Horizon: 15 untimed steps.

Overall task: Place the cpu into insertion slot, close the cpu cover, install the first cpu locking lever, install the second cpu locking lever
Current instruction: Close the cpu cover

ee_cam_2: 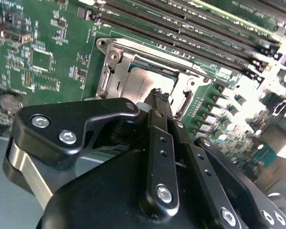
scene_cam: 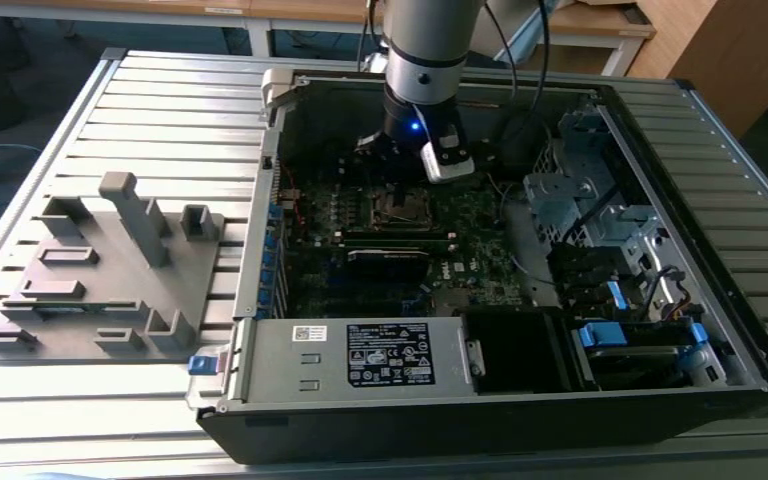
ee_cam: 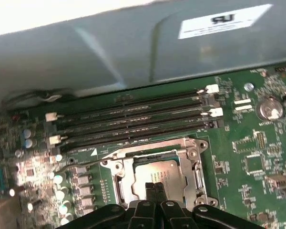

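Observation:
The cpu [ee_cam: 157,172] lies in the insertion slot [scene_cam: 402,206], its dull silver top showing through the cut-out, on the green board inside the open computer case. The silvery cpu cover [ee_cam: 119,177] lies flat around the chip's edges; it also shows in the second wrist view as the cpu cover [ee_cam_2: 115,64] around the cpu [ee_cam_2: 142,81]. My gripper [ee_cam: 155,187] hangs directly over the chip, fingers pressed together with nothing between them. The same gripper [ee_cam_2: 160,97] has its tips just above the chip. A thin metal lever rod [ee_cam: 133,151] runs along the socket's side.
Long black memory slots [ee_cam: 133,124] run beside the socket. The case walls [scene_cam: 267,200] surround the board, with drive cages and blue tabs [scene_cam: 618,335] at the exterior view's right and a labelled power supply [scene_cam: 384,355] in front. A grey fixture block [scene_cam: 104,270] sits outside the case.

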Available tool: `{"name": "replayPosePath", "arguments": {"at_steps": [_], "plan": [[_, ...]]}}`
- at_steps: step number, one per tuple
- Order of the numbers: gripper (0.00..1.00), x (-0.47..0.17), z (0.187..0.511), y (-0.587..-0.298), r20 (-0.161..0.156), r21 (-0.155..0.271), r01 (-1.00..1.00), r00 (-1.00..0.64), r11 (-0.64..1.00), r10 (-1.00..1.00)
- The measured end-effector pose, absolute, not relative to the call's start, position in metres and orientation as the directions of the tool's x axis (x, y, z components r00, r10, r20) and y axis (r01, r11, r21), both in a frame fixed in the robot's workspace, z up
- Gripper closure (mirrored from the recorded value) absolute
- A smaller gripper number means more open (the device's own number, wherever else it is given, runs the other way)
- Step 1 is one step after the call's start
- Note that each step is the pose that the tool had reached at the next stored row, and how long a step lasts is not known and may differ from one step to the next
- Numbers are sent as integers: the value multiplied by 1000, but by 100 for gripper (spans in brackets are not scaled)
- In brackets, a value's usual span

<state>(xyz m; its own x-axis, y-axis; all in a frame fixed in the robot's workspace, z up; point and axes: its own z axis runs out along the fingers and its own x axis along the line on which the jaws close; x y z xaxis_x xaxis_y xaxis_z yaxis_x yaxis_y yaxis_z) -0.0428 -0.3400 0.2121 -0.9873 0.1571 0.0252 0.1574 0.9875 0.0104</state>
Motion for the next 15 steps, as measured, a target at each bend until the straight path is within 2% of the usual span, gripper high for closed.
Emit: {"name": "replayPosePath", "arguments": {"at_steps": [7,11,15], "plan": [[89,-43,211,-340,25,10,32,-999,999,32],[89,-43,211,-340,24,10,25,-999,1000,25],[89,-44,211,-340,-8,13,25,-1000,1000,25]]}}
